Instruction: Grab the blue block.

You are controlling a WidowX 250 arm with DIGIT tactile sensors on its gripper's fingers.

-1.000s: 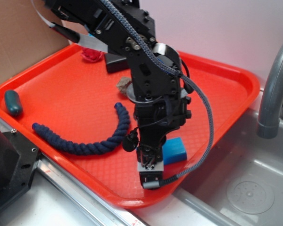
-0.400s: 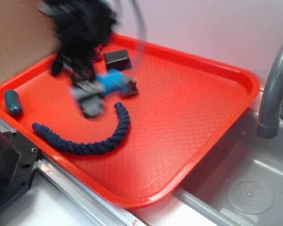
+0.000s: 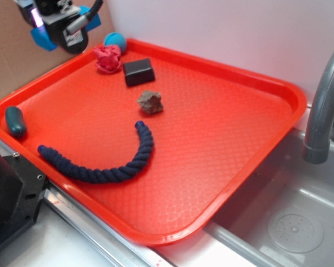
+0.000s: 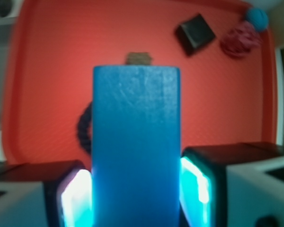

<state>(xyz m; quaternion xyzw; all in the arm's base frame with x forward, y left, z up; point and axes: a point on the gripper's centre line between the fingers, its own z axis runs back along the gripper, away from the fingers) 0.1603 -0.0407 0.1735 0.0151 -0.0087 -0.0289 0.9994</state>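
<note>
Your gripper (image 4: 136, 189) is clamped on the blue block (image 4: 136, 146), which stands between its fingers (image 4: 75, 194), held high over the tray's (image 3: 222, 139) far left corner, with the black block (image 4: 195, 33), rock (image 4: 139, 58) and rope (image 4: 84, 127) lying below.

My claw (image 4: 136, 189) was black and grey, its inner pads (image 4: 76, 196) glowing cyan against the bright blue block (image 4: 136, 146) between them. The tray (image 3: 222, 128) below was vivid orange-red with a fine diamond-embossed pattern. On it lay a navy twisted rope (image 3: 108, 167), a matte black block (image 3: 138, 72), a mottled brown-grey stone (image 3: 150, 102), a crumpled pinkish-red cloth (image 3: 108, 58), a teal ball (image 3: 115, 40) and a dark teal capsule (image 3: 15, 121). The faucet (image 3: 323, 111) and sink (image 3: 289, 217) were plain grey
</note>
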